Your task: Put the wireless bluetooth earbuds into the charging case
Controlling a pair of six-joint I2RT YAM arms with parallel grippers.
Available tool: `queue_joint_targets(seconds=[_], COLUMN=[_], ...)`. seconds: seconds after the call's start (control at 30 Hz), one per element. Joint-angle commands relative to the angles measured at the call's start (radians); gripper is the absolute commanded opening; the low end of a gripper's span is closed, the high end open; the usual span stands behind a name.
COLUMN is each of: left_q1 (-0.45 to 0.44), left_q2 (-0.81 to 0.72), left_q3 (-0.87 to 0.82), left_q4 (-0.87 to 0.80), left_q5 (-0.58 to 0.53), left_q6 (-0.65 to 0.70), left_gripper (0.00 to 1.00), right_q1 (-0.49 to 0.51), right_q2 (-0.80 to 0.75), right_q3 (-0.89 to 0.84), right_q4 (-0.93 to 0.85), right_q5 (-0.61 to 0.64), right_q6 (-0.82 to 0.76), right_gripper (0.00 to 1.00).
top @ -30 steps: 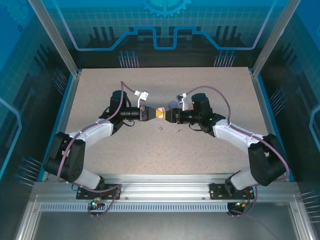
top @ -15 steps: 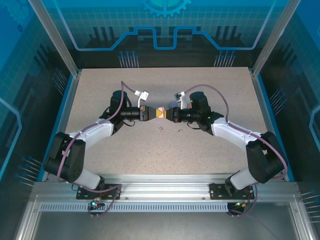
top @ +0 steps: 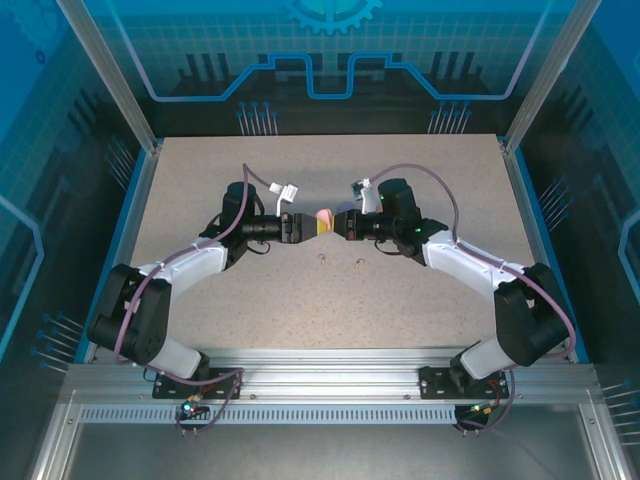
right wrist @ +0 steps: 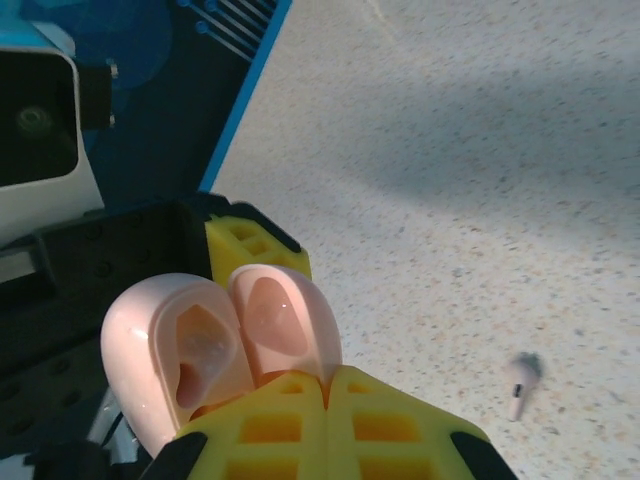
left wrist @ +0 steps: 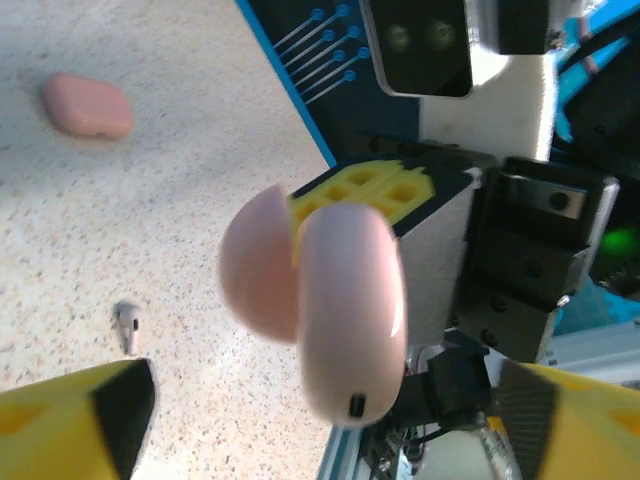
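Two tiny earbuds on the worktop, just near of the arms' mid-air meeting, seen from overhead. Right wrist view: right end effector clamped shut on an open pink charging case. Left wrist view: left end effector spread wide, gripping nothing; second case lying closed beyond.
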State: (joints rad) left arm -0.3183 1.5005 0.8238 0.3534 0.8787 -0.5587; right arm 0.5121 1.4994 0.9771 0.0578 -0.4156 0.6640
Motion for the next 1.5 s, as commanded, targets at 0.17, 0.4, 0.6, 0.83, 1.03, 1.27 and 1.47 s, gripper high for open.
queue_joint_targets(seconds=[0.17, 0.4, 0.6, 0.83, 1.03, 1.27, 1.47], left_q1=[0.017, 0.031, 0.033, 0.031, 0.031, 0.032, 0.033], left_q2=[-0.082, -0.206, -0.24, -0.262, -0.206, -0.059, 0.05], left_q3=[0.061, 0.003, 0.052, 0.099, 0.116, 0.176, 0.317], left_q4=[-0.329, -0.372, -0.502, -0.622, -0.523, -0.426, -0.516], left_q5=[-0.238, -0.466, -0.495, -0.6, -0.501, -0.222, -0.037], left_q6=[0.115, 0.089, 0.129, 0.165, 0.166, 0.181, 0.287], left_gripper=[0.99, 0.99, 0.99, 0.99, 0.99, 0.99, 0.99], right_q1=[-0.016, -0.017, -0.02, -0.017, -0.007, -0.001, -0.006], right_q2=[0.009, 0.032, 0.049, 0.082, 0.13, 0.167, 0.182], right_q3=[0.057, 0.127, 0.162, 0.231, 0.315, 0.424, 0.495], right_q4=[-0.157, -0.27, -0.367, -0.471, -0.529, -0.642, -0.72], right_q5=[0.136, 0.157, 0.19, 0.221, 0.245, 0.281, 0.232], right_q6=[-0.089, -0.123, -0.172, -0.211, -0.268, -0.427, -0.592], right_gripper=[0.0, 0.0, 0.0, 0.0, 0.0, 0.0, 0.0])
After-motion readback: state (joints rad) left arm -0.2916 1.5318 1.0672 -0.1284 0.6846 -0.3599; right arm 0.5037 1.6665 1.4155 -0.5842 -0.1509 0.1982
